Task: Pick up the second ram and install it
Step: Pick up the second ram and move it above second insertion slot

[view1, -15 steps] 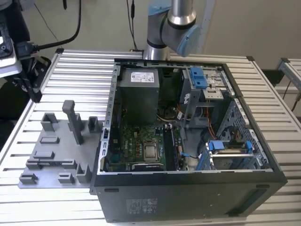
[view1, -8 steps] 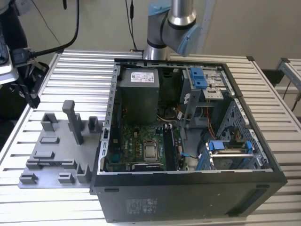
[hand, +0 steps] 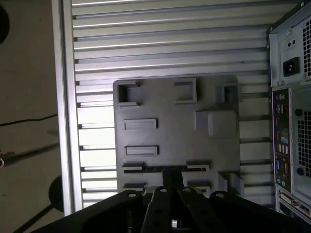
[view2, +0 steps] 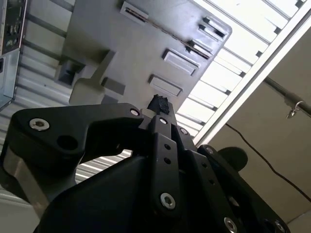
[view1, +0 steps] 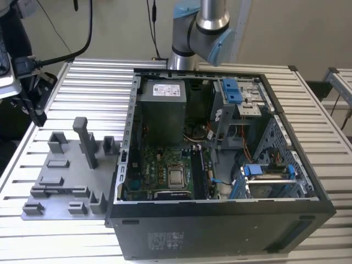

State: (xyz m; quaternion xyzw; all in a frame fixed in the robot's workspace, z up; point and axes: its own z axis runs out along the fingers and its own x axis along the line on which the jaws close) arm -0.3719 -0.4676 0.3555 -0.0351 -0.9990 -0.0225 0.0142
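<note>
Grey holder plate (view1: pixel 69 176) lies lower left in my exterior view, beside the open computer case (view1: pixel 220 231) — motherboard (view1: pixel 165 170) visible inside. My first wrist view adds the second ram (hand: pixel 153 169), on edge between the plate's blocks (hand: pixel 132 167), with the claw (hand: pixel 172 175) drawn together over it.

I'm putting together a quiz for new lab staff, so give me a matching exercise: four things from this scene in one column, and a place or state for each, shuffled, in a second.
Things
1. computer case
2. grey holder tray
3. second ram
4. robot arm

Place or state
a. rises behind the case
b. side open, motherboard showing
c. thin dark strip held in the tray
d. flat on the slatted table, at the exterior view's left of the case

Pairs: 1-b, 2-d, 3-c, 4-a
</note>
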